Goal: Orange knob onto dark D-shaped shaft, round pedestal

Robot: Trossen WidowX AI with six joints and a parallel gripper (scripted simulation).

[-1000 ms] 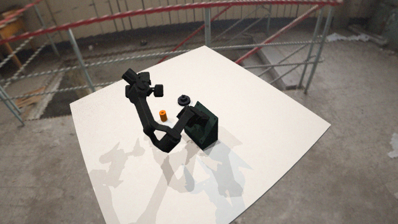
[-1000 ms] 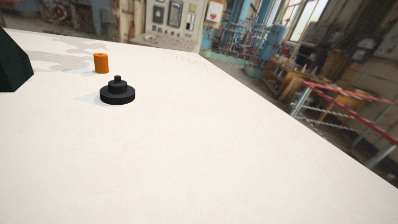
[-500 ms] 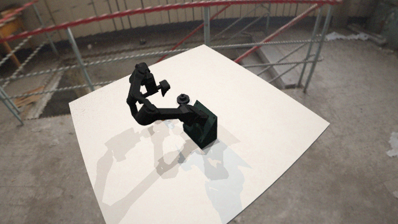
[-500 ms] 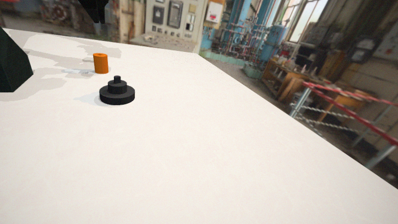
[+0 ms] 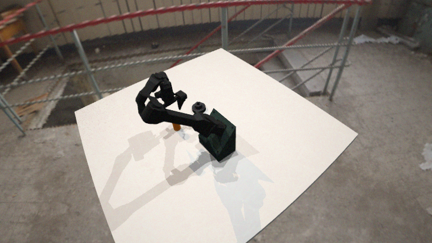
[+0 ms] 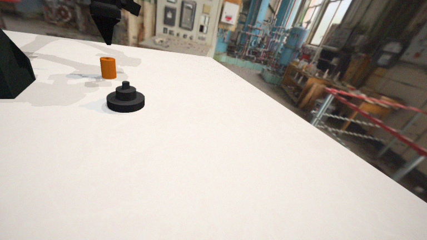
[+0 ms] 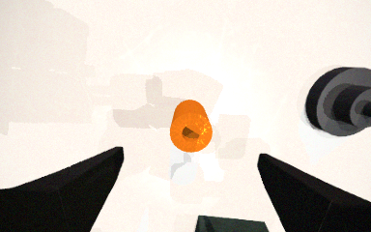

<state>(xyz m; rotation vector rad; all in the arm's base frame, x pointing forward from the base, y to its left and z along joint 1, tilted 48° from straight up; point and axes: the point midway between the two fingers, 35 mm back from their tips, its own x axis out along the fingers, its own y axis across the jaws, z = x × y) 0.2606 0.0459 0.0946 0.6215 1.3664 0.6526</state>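
The orange knob point(image 5: 176, 126) point(image 6: 108, 68) point(image 7: 190, 140) stands upright on the white table, its hole facing up; in the top view the arm hides its upper part. My gripper point(image 7: 190, 156) is open and empty, and hangs above the knob. In the wrist view the knob shows between and a little beyond the fingertips. In the exterior view one finger shows above the knob, with a gap. The round dark pedestal point(image 5: 198, 108) point(image 6: 125, 101) point(image 7: 328, 103) stands beside the knob, its thin shaft point(image 6: 125, 84) upright and bare. The shaft's flat side cannot be made out.
The arm's dark green wedge-shaped base point(image 5: 226, 138) point(image 6: 14, 70) point(image 7: 232, 225) stands on the white table point(image 5: 286, 125) point(image 6: 220, 149), near the pedestal and knob. The arm's links bend over the knob in the top view. Railings show beyond the table's edges.
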